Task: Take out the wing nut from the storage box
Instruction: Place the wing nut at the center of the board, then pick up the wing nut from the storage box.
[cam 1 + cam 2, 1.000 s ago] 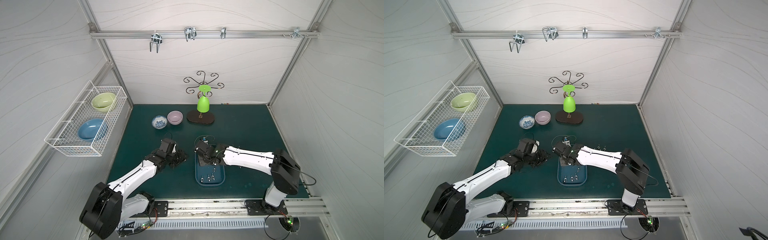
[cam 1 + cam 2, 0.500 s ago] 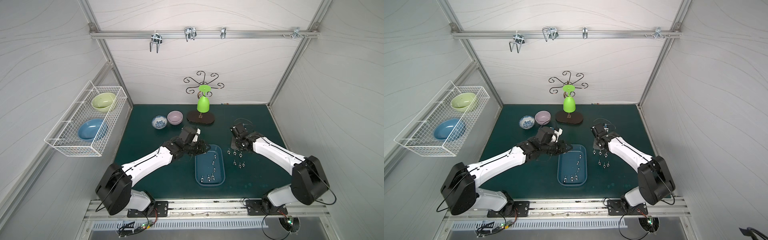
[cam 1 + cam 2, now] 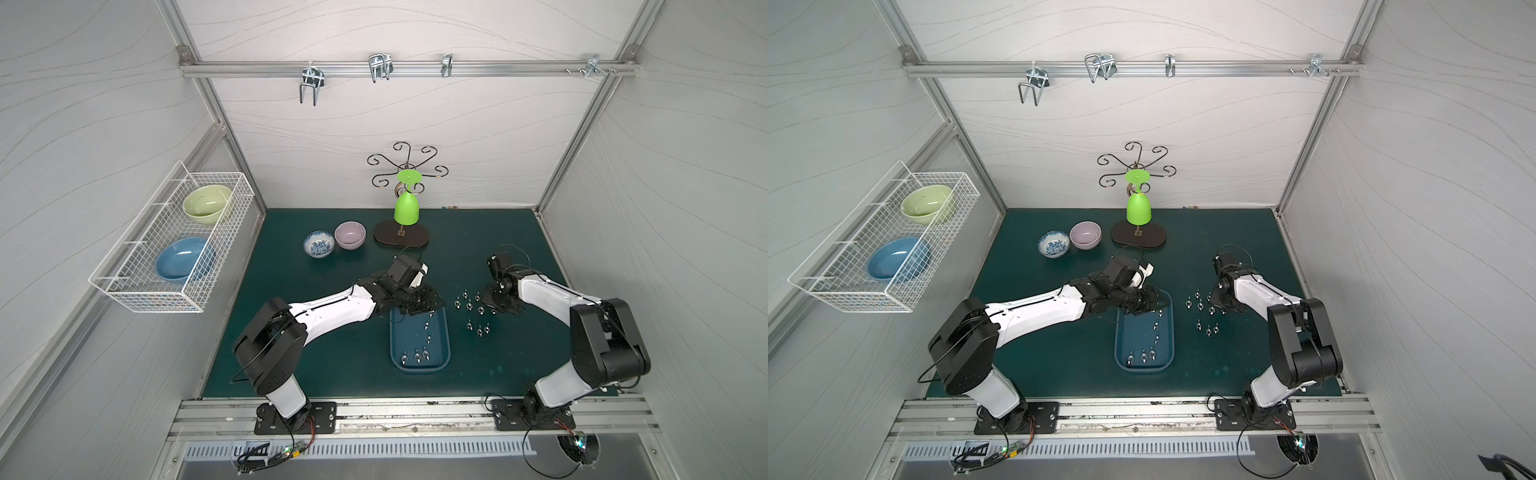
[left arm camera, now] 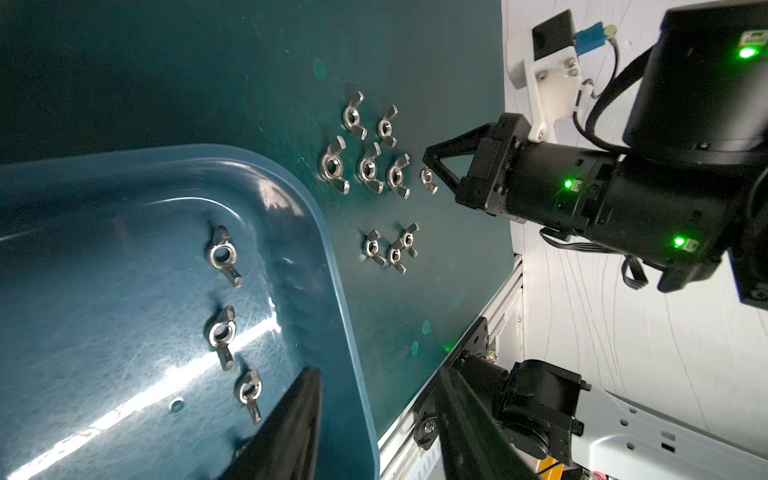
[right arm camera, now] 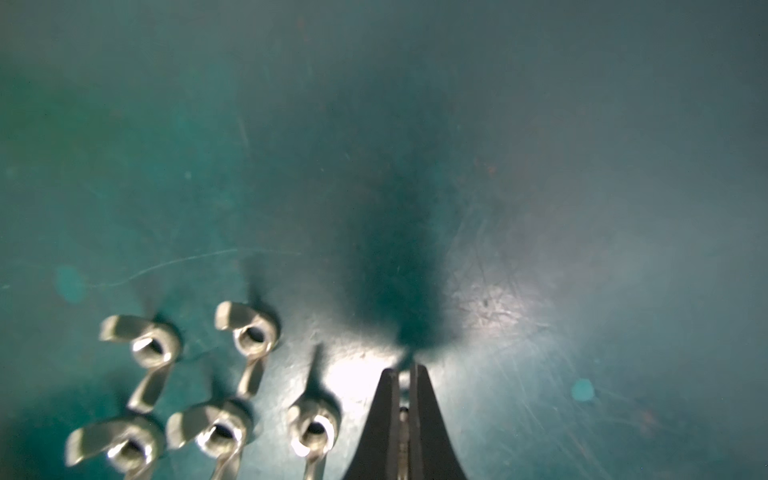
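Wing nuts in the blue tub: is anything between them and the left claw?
Nothing visible. The left claw hangs open above the tub's edge, and the wing nuts lie bare on the tub's floor, apart from one another. Only the low rim surrounds them.

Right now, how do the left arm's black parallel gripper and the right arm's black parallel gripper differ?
The left gripper stands open; the right gripper is shut. The left gripper hangs over the far end of the shallow blue plastic storage box; the right gripper sits low over the dark green mat beside the loose steel wing nuts. Both are black, with wing nuts close by.
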{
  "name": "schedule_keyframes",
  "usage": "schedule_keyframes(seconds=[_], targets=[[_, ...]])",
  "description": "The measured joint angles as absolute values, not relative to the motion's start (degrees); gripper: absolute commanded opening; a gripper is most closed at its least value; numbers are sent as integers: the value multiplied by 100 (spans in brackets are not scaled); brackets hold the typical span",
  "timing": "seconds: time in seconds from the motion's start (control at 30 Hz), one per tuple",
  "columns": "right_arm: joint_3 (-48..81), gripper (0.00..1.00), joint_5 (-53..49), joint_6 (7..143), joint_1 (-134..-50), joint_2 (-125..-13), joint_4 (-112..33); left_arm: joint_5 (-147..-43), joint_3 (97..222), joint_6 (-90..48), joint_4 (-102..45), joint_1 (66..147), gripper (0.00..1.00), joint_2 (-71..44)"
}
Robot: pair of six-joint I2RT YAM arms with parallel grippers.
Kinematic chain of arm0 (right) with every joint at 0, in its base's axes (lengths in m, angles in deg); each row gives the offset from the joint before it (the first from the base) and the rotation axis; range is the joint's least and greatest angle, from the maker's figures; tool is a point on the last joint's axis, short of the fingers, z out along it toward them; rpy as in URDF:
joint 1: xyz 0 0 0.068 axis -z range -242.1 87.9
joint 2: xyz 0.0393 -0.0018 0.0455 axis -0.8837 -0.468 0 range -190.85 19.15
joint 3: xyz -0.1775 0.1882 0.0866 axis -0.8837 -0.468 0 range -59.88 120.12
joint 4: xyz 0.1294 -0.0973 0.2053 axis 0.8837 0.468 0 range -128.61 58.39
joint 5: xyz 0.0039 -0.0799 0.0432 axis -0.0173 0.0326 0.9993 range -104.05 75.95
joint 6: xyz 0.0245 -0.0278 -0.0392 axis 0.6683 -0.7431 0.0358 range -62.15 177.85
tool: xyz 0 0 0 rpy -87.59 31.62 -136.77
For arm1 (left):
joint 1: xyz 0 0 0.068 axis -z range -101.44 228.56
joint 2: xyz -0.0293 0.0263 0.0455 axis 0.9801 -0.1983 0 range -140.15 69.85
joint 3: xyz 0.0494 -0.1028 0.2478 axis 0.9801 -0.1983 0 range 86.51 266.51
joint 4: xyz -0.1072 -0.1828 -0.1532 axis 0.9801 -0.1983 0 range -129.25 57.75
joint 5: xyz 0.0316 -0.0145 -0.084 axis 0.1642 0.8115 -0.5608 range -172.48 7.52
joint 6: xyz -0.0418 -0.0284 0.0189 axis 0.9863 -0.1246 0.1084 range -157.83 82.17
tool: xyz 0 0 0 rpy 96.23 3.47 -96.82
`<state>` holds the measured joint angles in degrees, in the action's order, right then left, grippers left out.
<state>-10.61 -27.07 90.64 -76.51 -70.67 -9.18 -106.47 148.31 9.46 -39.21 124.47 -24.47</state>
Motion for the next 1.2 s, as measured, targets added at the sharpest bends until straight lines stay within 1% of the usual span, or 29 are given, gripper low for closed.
schedule_keyframes(seconds=[0.13,0.4,0.47,0.7,0.93,1.03,1.1,1.2], targets=[[-1054,0,-2657,9069,-7625,-7257,-999,-10662,14831,948,-3873,12447,49,-2447],[-1048,0,-2659,9064,-7625,-7264,-1008,-10686,14831,948,-3840,12447,50,-2447],[-1048,2,-2657,9064,-7625,-7264,-1008,-10691,14831,948,-3829,12447,50,-2447],[-1048,15,-2659,9049,-7636,-7224,-999,-10693,14831,946,-3832,12447,50,-2447],[-1048,26,-2690,9029,-7745,-6778,-967,-10680,14826,929,-3845,12447,50,-2438],[-1043,27,-2757,9010,-7907,-6505,-932,-10645,14809,909,-3895,12439,50,-2403],[-1017,28,-2851,8990,-8174,-6306,-853,-10621,14726,907,-3928,12384,50,-2305],[-864,28,-3020,9027,-8901,-6064,-682,-10579,14409,920,-3923,12235,50,-1990]])
